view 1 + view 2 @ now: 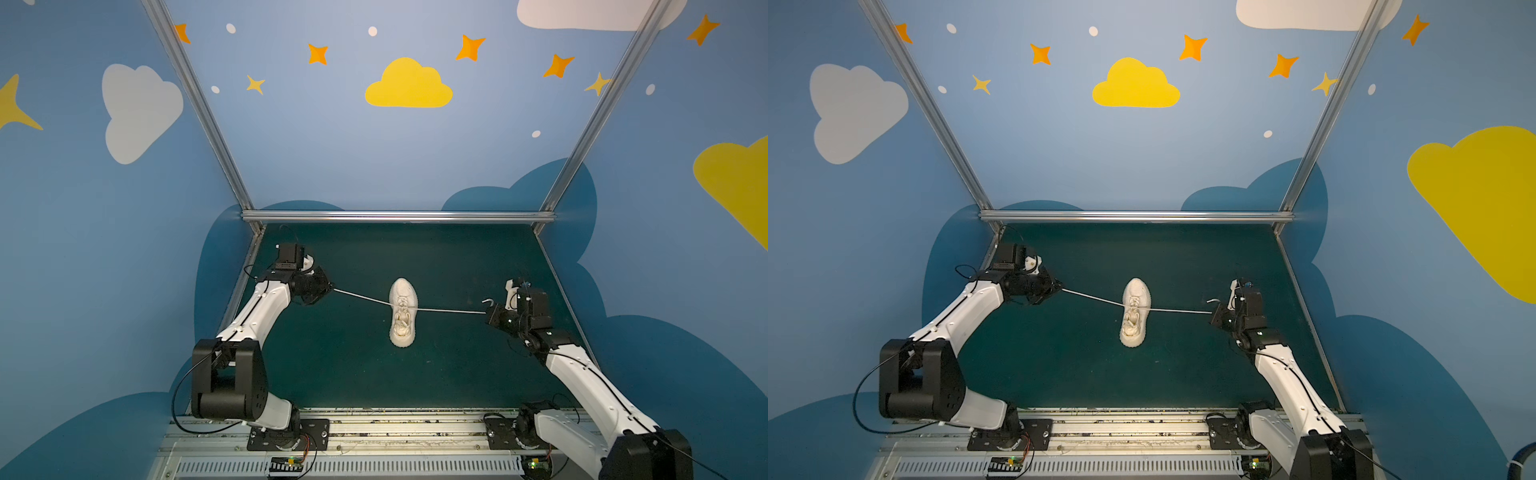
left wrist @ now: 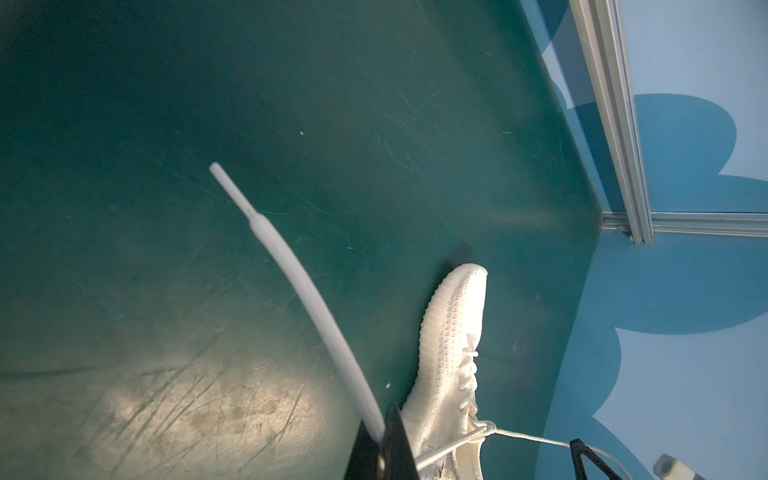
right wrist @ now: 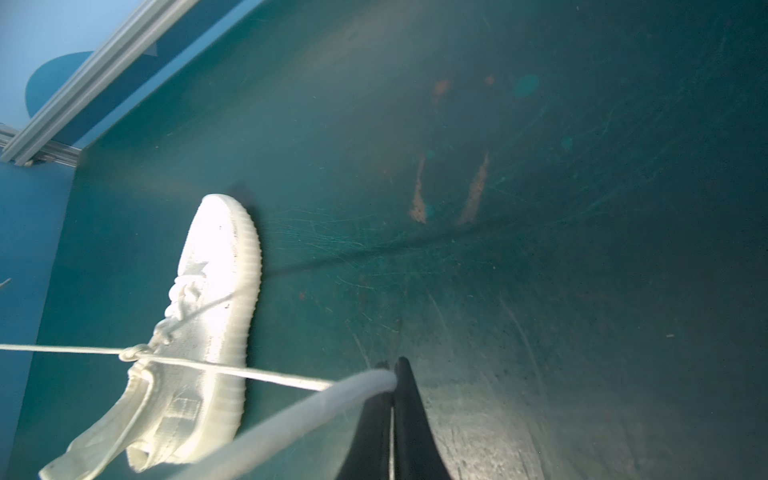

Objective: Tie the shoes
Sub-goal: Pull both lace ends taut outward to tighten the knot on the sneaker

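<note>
Cream sneaker [image 1: 402, 311] amid mat [image 1: 457, 365] (edges well apart); left end effector [image 1: 331, 288], right end effector [image 1: 487, 312] clench taut laces [image 1: 361, 300].

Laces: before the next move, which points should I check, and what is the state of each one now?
1. Left claw shut on left lace: ok.
2. Right claw shut on right lace: ok.
3. Both laces taut and straight out from the knot: ok.
4. Knot pulled small against the shoe: ok.
5. Bow loops made: not ok, none show.
6. Shoe upright on the mat: ok.
</note>
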Tool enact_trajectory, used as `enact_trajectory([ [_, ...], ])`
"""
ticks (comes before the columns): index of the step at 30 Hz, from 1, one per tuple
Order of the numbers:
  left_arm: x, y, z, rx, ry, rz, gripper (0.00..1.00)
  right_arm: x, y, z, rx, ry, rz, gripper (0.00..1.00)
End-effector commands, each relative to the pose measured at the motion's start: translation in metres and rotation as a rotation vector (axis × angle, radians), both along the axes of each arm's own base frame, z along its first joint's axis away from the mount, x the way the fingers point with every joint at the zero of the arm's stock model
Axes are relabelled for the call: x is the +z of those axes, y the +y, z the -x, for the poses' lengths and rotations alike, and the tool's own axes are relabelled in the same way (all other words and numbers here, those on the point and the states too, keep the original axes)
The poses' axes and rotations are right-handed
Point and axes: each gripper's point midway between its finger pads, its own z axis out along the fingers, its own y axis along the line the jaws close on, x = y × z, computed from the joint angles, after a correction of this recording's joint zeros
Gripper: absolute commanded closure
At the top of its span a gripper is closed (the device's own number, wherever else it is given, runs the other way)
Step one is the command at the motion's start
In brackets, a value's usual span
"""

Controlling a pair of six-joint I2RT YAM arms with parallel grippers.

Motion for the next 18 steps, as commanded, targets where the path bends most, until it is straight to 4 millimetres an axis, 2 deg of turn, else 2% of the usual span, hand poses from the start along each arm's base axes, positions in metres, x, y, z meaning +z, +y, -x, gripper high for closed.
enact_trajectory([
  [1,0.0,0.02,0.006,0.029,0.004,-0.033,0.97,-0.003,-0.008,0.0,-0.035,0.008,-0.004,1.0],
  [12,-0.029,0.03,0.018,0.044,0.073,0.001,0.97,-0.034,-0.029,0.009,-0.122,0.116,-0.008,1.0],
  [18,-0.036,0.043,0.018,0.064,0.079,-0.006,0.97,-0.04,-0.038,0.01,-0.153,0.14,-0.008,1.0],
])
